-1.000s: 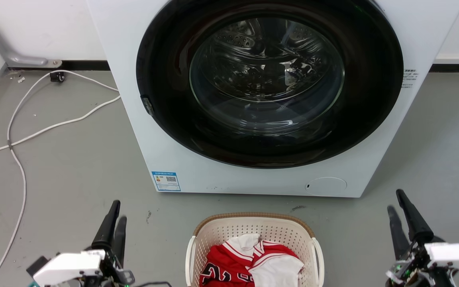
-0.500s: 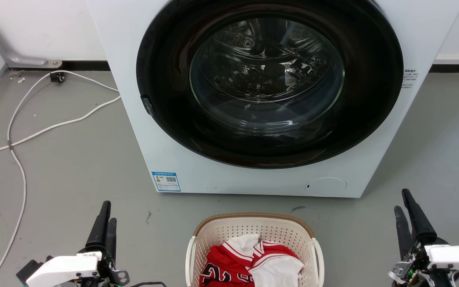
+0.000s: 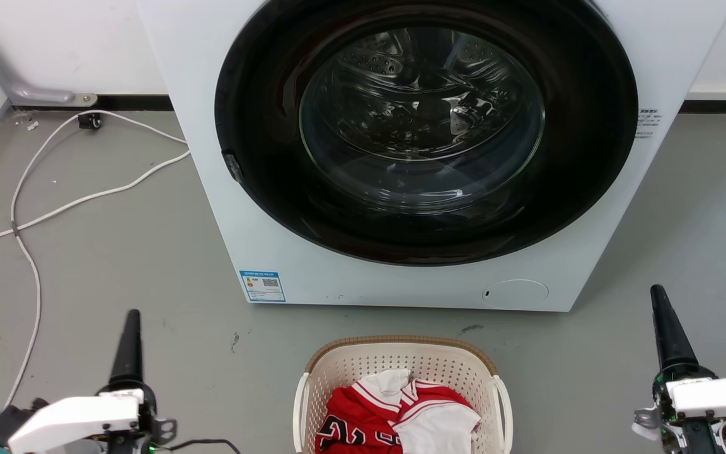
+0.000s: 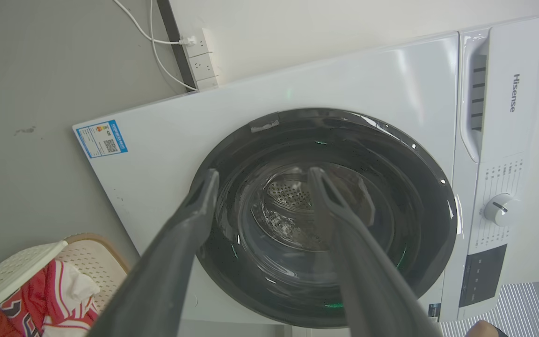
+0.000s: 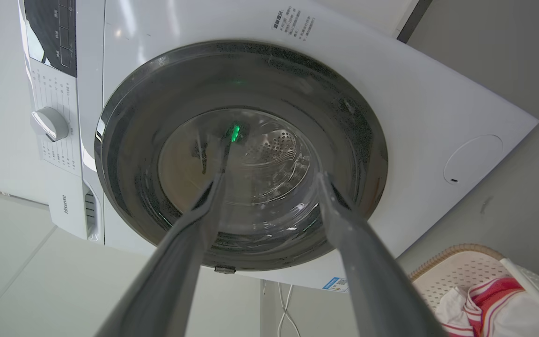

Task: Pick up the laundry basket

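Left gripper (image 4: 262,174): open, fingers apart, holding nothing, left of the basket (image 3: 401,341).
Right gripper (image 5: 273,166): open too, holding nothing, right of the basket.
Washer (image 3: 224,189): big and white, at the back of the floor (image 3: 117,265).
Basket: on the floor, in front of the washer.
Clothes (image 3: 363,410): red and white, inside the basket.

I see a white front-loading washer (image 3: 423,126) on grey floor (image 3: 117,271) against a white wall (image 3: 67,38). White cables (image 3: 111,190) lie to its left, plugged into what looks like a power strip (image 4: 201,58).
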